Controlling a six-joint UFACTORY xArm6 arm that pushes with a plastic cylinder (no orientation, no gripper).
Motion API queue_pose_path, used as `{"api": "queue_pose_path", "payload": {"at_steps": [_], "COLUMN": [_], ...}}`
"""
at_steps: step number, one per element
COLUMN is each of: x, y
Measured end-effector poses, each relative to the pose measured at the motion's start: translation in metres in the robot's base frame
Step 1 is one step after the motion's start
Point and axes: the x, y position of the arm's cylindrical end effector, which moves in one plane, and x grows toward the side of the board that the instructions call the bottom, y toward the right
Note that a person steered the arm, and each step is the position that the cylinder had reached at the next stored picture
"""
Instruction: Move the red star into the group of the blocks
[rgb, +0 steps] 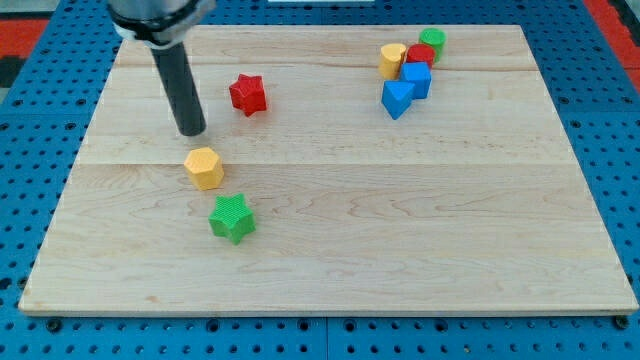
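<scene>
Wooden table (330, 250) on a blue pegboard base (30, 150), seen from the near side. The rod (178, 85) descends from the far left, and my tip (192, 132) meets the table left of the red star (247, 94), near it but apart from it, with bare wood between them. There is no gripper on this arm, so no open or closed state applies; the tip holds nothing and touches no block. The red star lies in the far left part of the table, well apart from the group at the far right. That group comprises a yellow block (392, 60), a green block (432, 41), a red block (420, 55), a blue cube (416, 79) and a second blue block (397, 99), packed closely, most touching a neighbour; the shapes of all but the cube cannot be made out with certainty. Nearer than the tip, just beside it, lies a yellow hexagon (204, 167); nearer again and slightly right lies a green star (232, 218), apart from the hexagon.
</scene>
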Motion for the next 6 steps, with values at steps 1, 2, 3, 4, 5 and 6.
{"api": "queue_pose_path", "payload": {"at_steps": [1,2,3,4,5,6], "x": [-0.027,-0.053,-0.061,-0.062,-0.068,-0.081], "y": [0.037,0.062,0.128,0.105,0.096,0.151]}}
